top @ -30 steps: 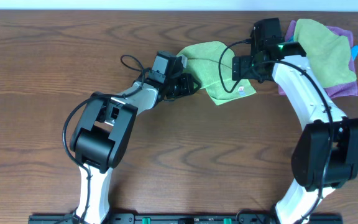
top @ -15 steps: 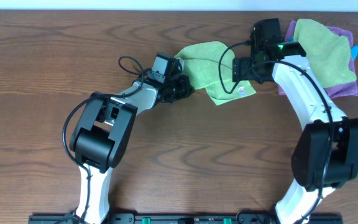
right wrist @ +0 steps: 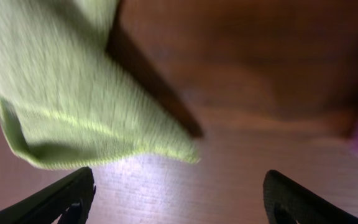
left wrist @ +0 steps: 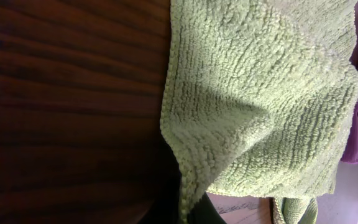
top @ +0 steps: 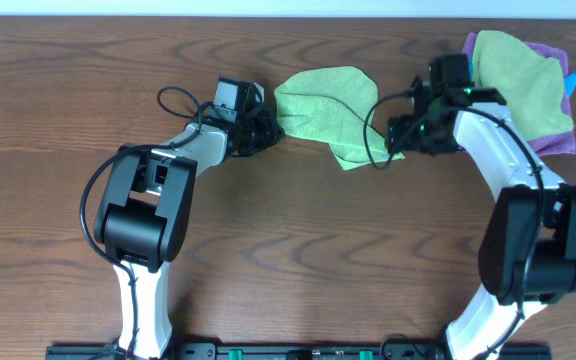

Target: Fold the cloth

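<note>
The bright lime-green cloth [top: 326, 112] lies on the wooden table at the back centre, partly spread. My left gripper [top: 267, 129] is shut on the cloth's left corner. In the left wrist view the cloth [left wrist: 260, 106] fills the right half of the frame and its hem is pinched between the dark jaws [left wrist: 188, 208]. My right gripper [top: 399, 136] is open and empty at the cloth's right edge. In the right wrist view the cloth's edge [right wrist: 61, 106] hangs ahead to the left of the open fingers [right wrist: 178, 199]. The white tag shows in part.
A duller yellow-green cloth [top: 521, 75] lies on a purple cloth [top: 558, 140] at the back right, close behind my right arm. A blue item [top: 570, 84] peeks out at their right side. The table's far edge runs just behind the cloths.
My left gripper has moved left, dragging the cloth's corner and stretching the cloth out. My right gripper has moved toward the front, off the cloth, and is still open.
</note>
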Controlling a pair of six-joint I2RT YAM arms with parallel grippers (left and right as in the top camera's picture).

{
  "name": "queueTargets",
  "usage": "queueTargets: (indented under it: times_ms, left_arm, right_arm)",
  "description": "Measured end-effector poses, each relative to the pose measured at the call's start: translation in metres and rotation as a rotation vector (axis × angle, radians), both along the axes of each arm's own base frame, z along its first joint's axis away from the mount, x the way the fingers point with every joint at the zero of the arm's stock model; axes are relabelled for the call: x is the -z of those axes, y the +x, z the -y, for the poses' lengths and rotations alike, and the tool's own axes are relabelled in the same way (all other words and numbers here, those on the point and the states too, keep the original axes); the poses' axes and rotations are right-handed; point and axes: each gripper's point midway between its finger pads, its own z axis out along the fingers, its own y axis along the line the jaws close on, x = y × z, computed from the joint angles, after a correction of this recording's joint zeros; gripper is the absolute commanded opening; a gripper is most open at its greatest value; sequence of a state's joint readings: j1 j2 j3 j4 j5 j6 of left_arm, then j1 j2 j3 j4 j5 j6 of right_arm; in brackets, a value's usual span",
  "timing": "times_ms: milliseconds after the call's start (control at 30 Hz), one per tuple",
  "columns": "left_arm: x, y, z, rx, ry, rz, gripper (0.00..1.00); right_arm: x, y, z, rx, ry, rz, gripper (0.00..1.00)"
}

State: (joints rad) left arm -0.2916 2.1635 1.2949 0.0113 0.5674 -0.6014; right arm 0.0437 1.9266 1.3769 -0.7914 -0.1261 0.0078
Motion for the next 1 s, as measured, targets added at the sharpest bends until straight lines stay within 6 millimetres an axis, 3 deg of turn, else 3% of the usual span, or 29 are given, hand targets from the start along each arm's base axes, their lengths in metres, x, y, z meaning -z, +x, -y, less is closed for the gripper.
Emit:
queueTargets:
  times_ms: [200, 267, 433, 500, 633, 700, 867, 1000]
  left_arm:
    - [0.0, 0.0, 0.0, 0.0, 0.0, 0.0, 0.06]
    - [0.0, 0.0, 0.0, 0.0, 0.0, 0.0, 0.06]
    - [0.0, 0.0, 0.0, 0.0, 0.0, 0.0, 0.06]
    - [0.0, 0.0, 0.0, 0.0, 0.0, 0.0, 0.06]
    - [0.0, 0.0, 0.0, 0.0, 0.0, 0.0, 0.06]
    - [0.0, 0.0, 0.0, 0.001, 0.0, 0.0, 0.06]
    - [0.0, 0.0, 0.0, 0.001, 0.0, 0.0, 0.06]
    - [0.0, 0.0, 0.0, 0.001, 0.0, 0.0, 0.06]
  right_arm:
    - [0.019, -0.025, -0.016, -0.11, 0.028, -0.061, 0.86]
    - [0.019, -0.027, -0.02, -0.154, 0.021, -0.06, 0.79]
    - [0.021, -0.021, -0.015, -0.267, -0.082, -0.02, 0.78]
    - [0.021, -0.014, -0.01, -0.315, -0.152, 0.009, 0.77]
    - [0.016, 0.008, 0.0, -0.367, -0.278, 0.094, 0.67]
    - [0.014, 0.014, 0.003, -0.378, -0.307, 0.117, 0.69]
    - [0.024, 0.005, 0.009, -0.399, -0.337, 0.063, 0.69]
    - [0.042, 0.003, 0.01, -0.413, -0.339, 0.028, 0.52]
